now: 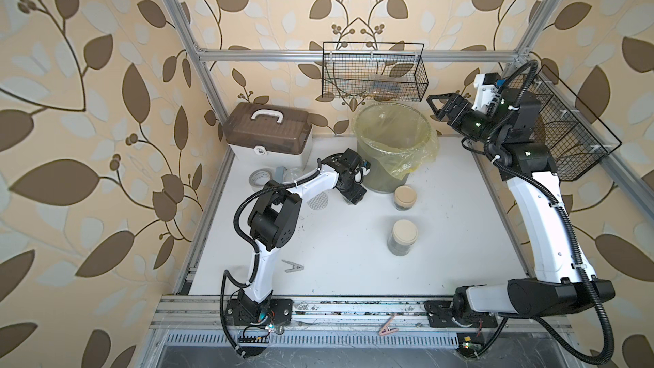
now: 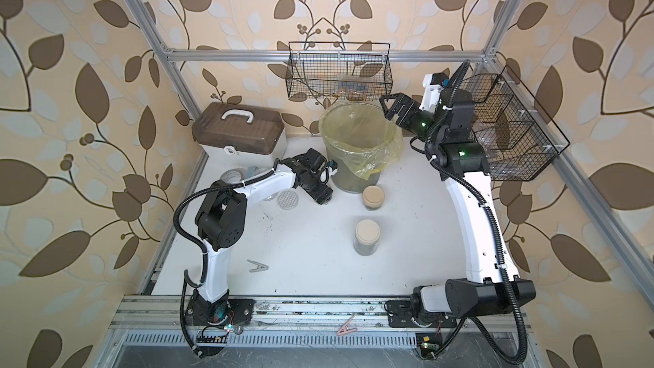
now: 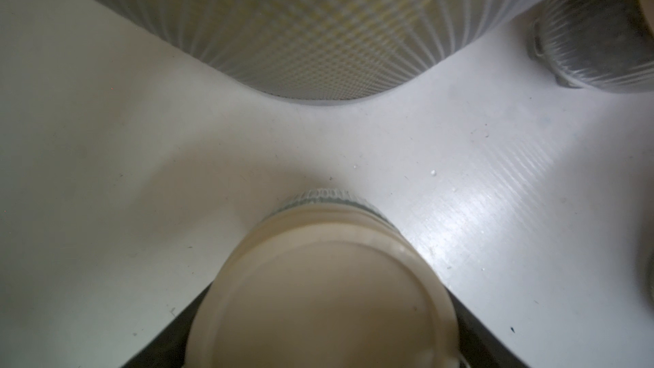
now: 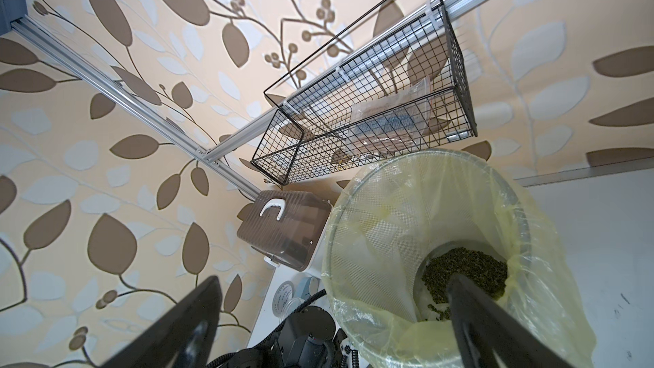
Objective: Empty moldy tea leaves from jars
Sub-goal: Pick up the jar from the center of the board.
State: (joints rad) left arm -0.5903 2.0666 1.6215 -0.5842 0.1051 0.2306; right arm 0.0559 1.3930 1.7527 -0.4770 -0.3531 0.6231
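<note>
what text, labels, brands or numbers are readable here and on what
No text reads clearly.
Tape roll: faint print around its face, too blurred to read.
Jar in the left wrist view: raised marks on the glass just under the beige lid, too blurred to read.

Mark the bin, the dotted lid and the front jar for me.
bin (image 1: 380,180): in a top view, its grey outer wall.
dotted lid (image 1: 319,203): in a top view, its bare face.
front jar (image 1: 404,232): in a top view, middle of its beige lid.
</note>
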